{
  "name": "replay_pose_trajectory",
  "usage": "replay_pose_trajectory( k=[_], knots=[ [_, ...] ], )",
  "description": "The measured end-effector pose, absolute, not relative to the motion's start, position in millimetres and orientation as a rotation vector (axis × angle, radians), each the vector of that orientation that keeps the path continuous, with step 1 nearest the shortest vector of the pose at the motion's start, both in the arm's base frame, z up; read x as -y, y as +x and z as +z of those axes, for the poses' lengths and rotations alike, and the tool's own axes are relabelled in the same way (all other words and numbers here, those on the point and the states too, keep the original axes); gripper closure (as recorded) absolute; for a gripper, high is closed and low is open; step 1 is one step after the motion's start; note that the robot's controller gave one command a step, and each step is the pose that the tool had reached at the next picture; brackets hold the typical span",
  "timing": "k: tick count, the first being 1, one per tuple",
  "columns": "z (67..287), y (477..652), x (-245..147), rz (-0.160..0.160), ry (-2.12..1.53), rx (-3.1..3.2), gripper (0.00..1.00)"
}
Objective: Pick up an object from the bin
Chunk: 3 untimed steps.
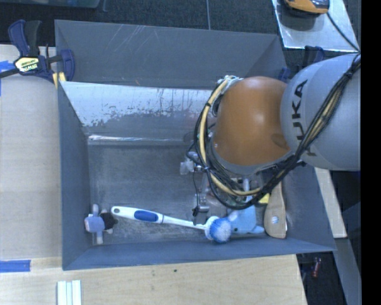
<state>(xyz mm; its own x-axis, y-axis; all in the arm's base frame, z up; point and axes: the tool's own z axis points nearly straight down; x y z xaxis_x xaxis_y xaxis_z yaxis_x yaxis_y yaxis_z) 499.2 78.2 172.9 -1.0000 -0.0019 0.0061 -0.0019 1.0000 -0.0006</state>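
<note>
1. The end effector (201, 207) is hanging low by the bin's (73, 170) front wall. I cannot tell how far open it is, or whether it is gripping anything.
2. Nearest below it, a white-and-blue dish brush is lying flat. It looks slim, hard and smooth, so closing squarely across its narrow handle is probably the safest approach.
3. Just right, a pale-blue soft lump (244, 222) is touching a flat wooden paddle (275, 216).

Dish brush bars front — centre free.
</note>
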Motion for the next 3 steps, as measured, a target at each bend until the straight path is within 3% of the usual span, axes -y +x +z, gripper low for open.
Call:
replay_pose_trajectory(
  k=[1, 2, 3],
  knots=[
    [177.3, 501.0, -77.9, -0.001, -0.001, 3.144, 0.0],
    [69.6, 490.7, 8.4, -0.003, 0.186, 3.134, 0.0],
    [119.4, 487.2, -10.6, -0.004, 0.204, 3.15, 0.0]
  ],
)
